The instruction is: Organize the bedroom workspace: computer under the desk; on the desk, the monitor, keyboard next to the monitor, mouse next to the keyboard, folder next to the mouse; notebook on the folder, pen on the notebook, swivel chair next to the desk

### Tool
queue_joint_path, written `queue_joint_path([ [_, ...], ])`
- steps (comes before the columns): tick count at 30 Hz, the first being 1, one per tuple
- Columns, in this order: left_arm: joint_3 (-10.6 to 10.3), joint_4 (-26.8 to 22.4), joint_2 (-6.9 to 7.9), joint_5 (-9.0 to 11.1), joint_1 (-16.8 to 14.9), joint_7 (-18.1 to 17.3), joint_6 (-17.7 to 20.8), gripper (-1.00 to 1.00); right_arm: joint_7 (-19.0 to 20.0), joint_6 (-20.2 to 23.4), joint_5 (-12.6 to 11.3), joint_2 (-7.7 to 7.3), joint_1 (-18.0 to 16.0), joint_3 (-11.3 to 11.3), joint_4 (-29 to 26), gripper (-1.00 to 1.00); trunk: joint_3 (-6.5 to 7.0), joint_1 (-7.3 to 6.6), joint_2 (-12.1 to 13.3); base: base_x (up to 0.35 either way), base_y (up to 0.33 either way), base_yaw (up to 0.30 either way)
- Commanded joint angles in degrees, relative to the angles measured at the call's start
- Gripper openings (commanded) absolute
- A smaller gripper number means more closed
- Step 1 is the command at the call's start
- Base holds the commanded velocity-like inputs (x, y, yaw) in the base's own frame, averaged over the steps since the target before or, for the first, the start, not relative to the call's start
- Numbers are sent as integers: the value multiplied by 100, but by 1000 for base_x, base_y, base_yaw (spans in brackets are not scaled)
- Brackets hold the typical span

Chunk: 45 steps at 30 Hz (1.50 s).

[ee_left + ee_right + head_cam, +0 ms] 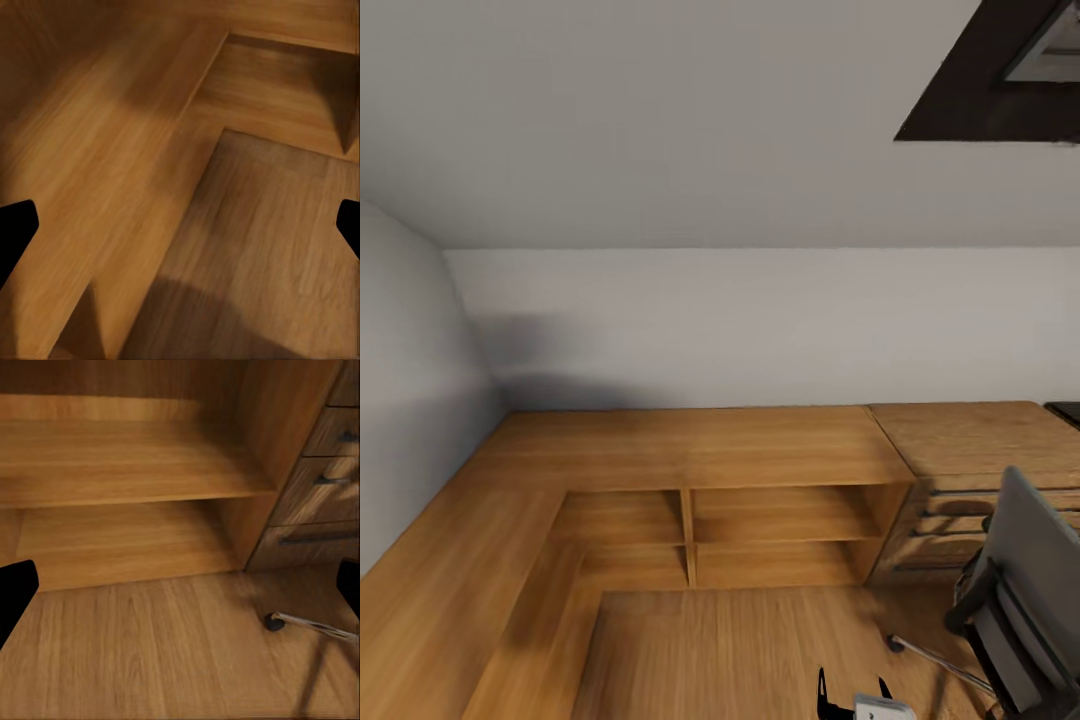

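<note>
1. The left hand [180, 225] has its fingers wide apart and holds nothing; it hangs over the wooden floor [270, 247], just beside a low cabinet [90, 150].
2. The right hand [180, 592] is also spread apart and empty, pointing at the open shelf [127, 465], with the drawers [315, 495] to its side.
3. The swivel chair [1035, 590] stands near the right hand; one caster [273, 622] is just ahead.
4. I judge the robot is on its way, so the hands are kept free.

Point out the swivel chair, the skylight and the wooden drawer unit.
swivel chair [1040, 560]: head view, on its grey backrest.
skylight [1000, 80]: head view, on its dark frame.
wooden drawer unit [315, 491]: right wrist view, on a middle drawer front.
</note>
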Motion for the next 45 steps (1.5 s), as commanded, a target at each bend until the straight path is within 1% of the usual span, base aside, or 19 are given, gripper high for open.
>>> queue_joint_path([
  [1, -50, -2, 0, 0, -3, 56, -6, 100, -50, -5, 1, 5, -7, 48, 12, 100, -12, 3, -12, 0, 0, -296],
  [12, -52, -2, 2, 0, -3, 43, 7, 100, -46, -5, 1, 8, -6, 51, 12, 100, -12, 3, -12, 0, 0, -296],
  [19, -52, -2, -4, 0, -3, 43, 14, 100, -44, 107, 9, 13, -5, 60, 12, 100, -12, 3, -12, 0, 0, -296],
  [29, -52, -2, -10, 0, -3, 43, 14, 100, -33, 126, 8, 14, -6, 69, 10, 100, -12, 3, -12, 0, 0, -298],
  [36, -52, -2, -15, 0, -3, 41, 16, 100, 370, 181, -20, 18, -7, 44, 5, 100, -12, 3, -12, 0, 0, -299],
  [45, -54, -2, -16, 0, -3, 37, 16, 100, 446, 254, -33, 17, -7, 36, 4, 100, -12, 3, -12, 0, 0, -299],
])
